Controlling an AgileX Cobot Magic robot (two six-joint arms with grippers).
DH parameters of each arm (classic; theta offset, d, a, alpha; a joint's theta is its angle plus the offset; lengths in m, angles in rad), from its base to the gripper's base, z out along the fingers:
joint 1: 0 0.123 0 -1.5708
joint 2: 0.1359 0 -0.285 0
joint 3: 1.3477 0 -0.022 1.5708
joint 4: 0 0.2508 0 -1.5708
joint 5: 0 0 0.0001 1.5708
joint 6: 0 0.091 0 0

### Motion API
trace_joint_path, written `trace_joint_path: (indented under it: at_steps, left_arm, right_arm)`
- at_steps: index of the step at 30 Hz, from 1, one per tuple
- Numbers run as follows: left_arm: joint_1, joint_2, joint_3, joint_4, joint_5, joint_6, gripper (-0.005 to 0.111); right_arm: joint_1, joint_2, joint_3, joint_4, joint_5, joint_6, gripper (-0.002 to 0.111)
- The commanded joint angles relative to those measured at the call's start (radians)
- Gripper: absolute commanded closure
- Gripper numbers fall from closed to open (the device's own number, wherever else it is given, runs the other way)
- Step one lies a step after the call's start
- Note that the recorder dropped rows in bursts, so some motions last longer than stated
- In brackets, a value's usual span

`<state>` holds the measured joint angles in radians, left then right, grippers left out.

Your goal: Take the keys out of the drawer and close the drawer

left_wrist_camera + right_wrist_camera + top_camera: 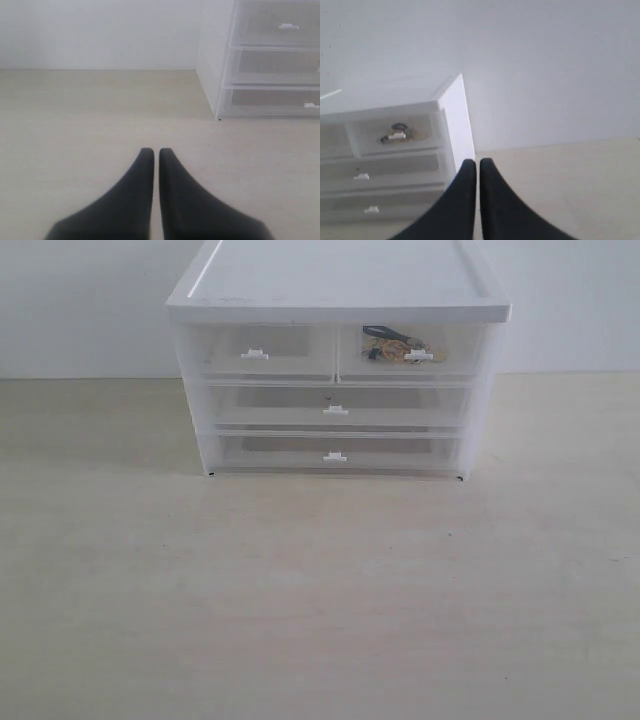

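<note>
The left gripper (156, 150), black tapered fingers clenched on nothing, hangs over the pale tabletop (320, 590) off the white plastic cabinet (340, 280)'s left front corner, the right gripper (478, 161), equally clenched and empty, is off that cabinet's right front corner, and the gold-ringed keys (395, 345) on their black cord lie inside the cabinet's pushed-in upper-right clear plastic drawer (455, 345).

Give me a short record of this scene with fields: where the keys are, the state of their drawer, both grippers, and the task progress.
keys: inside the upper right drawer, visible through its clear front
drawer: closed
left gripper: shut, empty, above the table, apart from the cabinet
right gripper: shut, empty, apart from the cabinet
task progress: not begun
</note>
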<state>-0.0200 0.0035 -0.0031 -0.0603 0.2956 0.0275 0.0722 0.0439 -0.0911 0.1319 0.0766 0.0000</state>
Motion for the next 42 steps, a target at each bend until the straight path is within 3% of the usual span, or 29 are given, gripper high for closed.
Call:
trace_joint_path:
  at_steps: [1,7,11,14,26,30,34,38,42]
  left_arm:
    - [0.004,-0.004,0.003,0.002,0.001,-0.010,0.103]
    - [0.004,-0.004,0.003,0.002,0.001,-0.010,0.103]
    - [0.004,-0.004,0.003,0.002,0.001,-0.010,0.103]
    - [0.004,-0.004,0.003,0.002,0.001,-0.010,0.103]
    - [0.004,-0.004,0.003,0.002,0.001,-0.010,0.103]
    - [0.004,-0.004,0.003,0.002,-0.010,-0.010,0.103]
    - [0.004,-0.004,0.003,-0.003,-0.198,-0.014,0.103]
    - [0.004,-0.004,-0.003,-0.169,-0.379,-0.014,0.103]
    - [0.004,0.020,-0.098,-0.168,-0.303,-0.014,0.103]
  right_arm:
    - [-0.002,0.149,-0.145,-0.006,0.009,-0.007,0.109]
    - [-0.002,0.561,-0.386,0.010,0.249,-0.017,0.109]
    - [-0.002,0.685,-0.392,0.071,0.107,0.012,0.109]
    - [-0.002,0.702,-0.392,0.172,0.103,0.017,0.109]
    - [-0.002,0.702,-0.392,0.193,0.045,0.005,0.109]
    - [-0.002,0.702,-0.392,0.193,0.043,-0.113,0.109]
    - [0.003,0.702,-0.392,0.193,0.015,-0.164,0.109]
    - [0.078,0.716,-0.392,0.193,-0.023,-0.281,0.109]
    - [0.185,0.782,-0.398,0.193,-0.047,-0.368,0.109]
